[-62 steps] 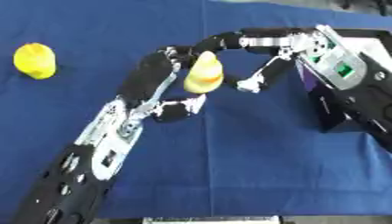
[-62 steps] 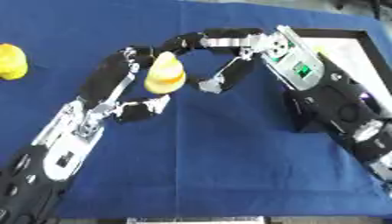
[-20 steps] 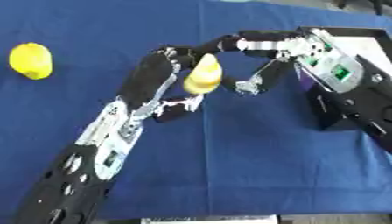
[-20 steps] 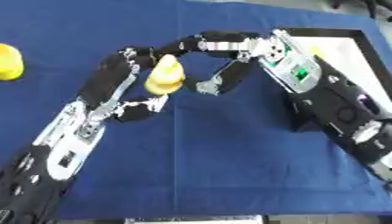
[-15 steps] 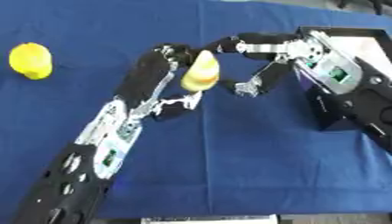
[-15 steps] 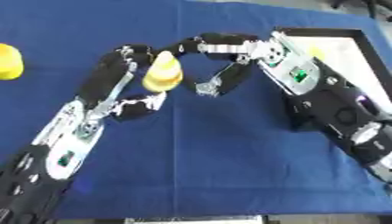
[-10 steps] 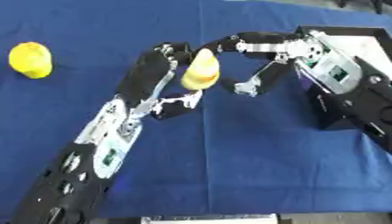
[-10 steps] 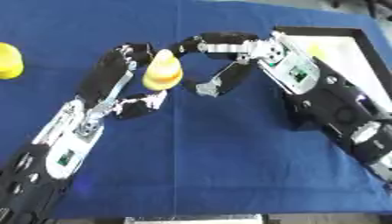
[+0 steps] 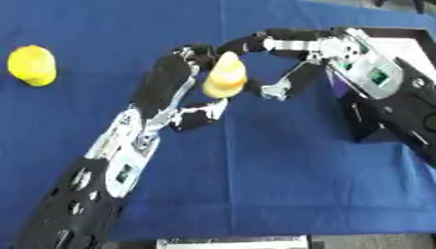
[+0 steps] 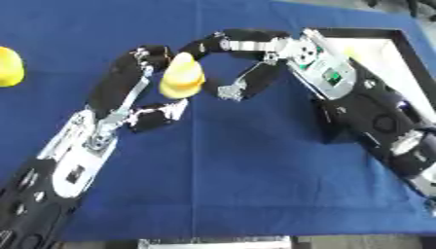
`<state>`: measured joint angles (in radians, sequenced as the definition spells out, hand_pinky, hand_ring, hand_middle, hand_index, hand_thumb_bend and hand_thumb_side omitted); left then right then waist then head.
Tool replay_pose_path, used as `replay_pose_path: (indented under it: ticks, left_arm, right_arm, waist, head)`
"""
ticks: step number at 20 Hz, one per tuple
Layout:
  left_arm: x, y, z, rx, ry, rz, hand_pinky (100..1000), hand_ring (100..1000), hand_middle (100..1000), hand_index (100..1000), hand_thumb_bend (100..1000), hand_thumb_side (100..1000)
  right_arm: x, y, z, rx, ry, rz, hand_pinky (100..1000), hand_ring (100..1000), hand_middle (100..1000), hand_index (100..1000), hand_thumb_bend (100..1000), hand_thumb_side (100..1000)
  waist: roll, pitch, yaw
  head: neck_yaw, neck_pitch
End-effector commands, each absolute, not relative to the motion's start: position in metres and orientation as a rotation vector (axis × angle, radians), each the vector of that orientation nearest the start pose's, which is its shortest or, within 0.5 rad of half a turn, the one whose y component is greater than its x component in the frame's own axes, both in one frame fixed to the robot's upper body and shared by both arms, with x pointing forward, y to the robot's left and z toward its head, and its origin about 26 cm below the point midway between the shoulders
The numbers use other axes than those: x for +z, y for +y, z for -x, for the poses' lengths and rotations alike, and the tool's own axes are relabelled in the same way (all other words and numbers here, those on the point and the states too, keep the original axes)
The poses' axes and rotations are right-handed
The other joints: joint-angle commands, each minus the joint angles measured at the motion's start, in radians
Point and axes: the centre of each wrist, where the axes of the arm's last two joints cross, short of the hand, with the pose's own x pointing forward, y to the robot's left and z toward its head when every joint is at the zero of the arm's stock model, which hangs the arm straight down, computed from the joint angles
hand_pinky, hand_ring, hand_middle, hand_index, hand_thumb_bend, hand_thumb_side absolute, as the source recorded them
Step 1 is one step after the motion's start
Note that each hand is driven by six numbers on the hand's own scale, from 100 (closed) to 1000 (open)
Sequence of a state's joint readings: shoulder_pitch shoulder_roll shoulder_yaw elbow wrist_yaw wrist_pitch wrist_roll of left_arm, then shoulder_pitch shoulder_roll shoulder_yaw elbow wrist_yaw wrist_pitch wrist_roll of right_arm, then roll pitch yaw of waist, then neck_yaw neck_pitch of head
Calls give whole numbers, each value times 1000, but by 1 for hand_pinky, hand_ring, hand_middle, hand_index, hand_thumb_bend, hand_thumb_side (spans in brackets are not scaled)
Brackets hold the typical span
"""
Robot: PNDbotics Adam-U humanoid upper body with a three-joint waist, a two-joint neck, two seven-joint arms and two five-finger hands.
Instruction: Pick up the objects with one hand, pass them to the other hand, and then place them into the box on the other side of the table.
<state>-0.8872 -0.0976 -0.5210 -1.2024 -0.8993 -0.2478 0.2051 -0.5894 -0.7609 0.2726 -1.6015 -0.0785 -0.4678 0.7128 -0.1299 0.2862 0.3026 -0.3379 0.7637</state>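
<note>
Around your hands the blue cloth (image 9: 281, 165) lies bare toward you and out to the left, while the black box (image 10: 400, 46) sits just behind your right hand (image 10: 243, 73), tight to the table's right edge. Your left hand (image 9: 174, 95) is curled on the pear (image 9: 225, 75) above the cloth, and your right hand's open fingers bracket it from the right. A lemon (image 9: 32, 64) lies well left of your left hand, near the left edge.

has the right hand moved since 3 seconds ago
Yes. The right hand has shifted a little forward, away from the black box, its fingers now reaching over the yellow object.
</note>
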Motion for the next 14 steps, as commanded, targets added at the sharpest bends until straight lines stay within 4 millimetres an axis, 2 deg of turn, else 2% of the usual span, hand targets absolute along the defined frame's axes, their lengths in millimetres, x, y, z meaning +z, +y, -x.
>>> replay_pose_path:
  ticks: [1, 7, 10, 14]
  left_arm:
    - [171, -23, -374, 1524, 3032, 474, 731, 566, 497, 558, 100, 163]
    - [174, -23, -374, 1489, 3044, 486, 731, 567, 497, 558, 100, 164]
    - [176, -23, -374, 1467, 3055, 491, 732, 566, 497, 558, 100, 169]
    - [179, -23, -372, 1433, 3067, 493, 732, 567, 497, 558, 100, 171]
  right_arm:
    - [236, -295, -367, 2104, -1862, -111, 910, 1000, 705, 888, 100, 474]
    - [237, -291, -364, 2131, -1851, -104, 900, 1000, 648, 847, 100, 513]
    - [235, -291, -365, 2134, -1846, -101, 889, 1000, 611, 815, 100, 488]
    - [235, -289, -365, 2130, -1846, -113, 890, 1000, 615, 819, 100, 446]
  waist:
    - [-9, -3, -1]
    - [-9, -3, -2]
    - [-9, -3, -2]
    - [-9, -2, -5]
  head:
    - [-5, 6]
    - [-7, 6]
    - [-8, 6]
    - [-7, 6]
